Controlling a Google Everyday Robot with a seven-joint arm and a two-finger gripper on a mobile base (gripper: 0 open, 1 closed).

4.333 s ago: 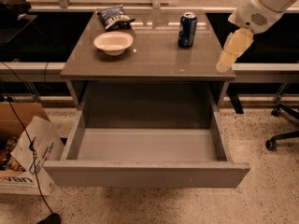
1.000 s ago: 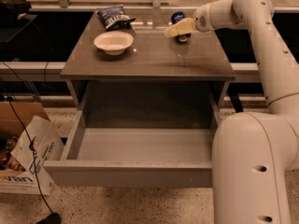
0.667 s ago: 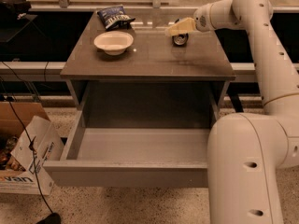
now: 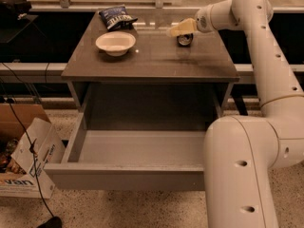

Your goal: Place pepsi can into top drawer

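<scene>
The pepsi can is on the cabinet top at the back right. It looks tipped on its side, with a round silver end toward the camera. My gripper hangs just above and to the left of it, pointing left, touching or nearly touching the can. The top drawer is pulled wide open below the cabinet top, and its light grey inside holds nothing.
A white bowl and a blue-and-white chip bag sit at the cabinet top's back left. My arm arcs down the right side. A cardboard box and cables lie on the floor to the left.
The gripper swung from beyond the cabinet's right edge to over the can, then crept slightly left. The can stood upright before and now looks tipped over.
</scene>
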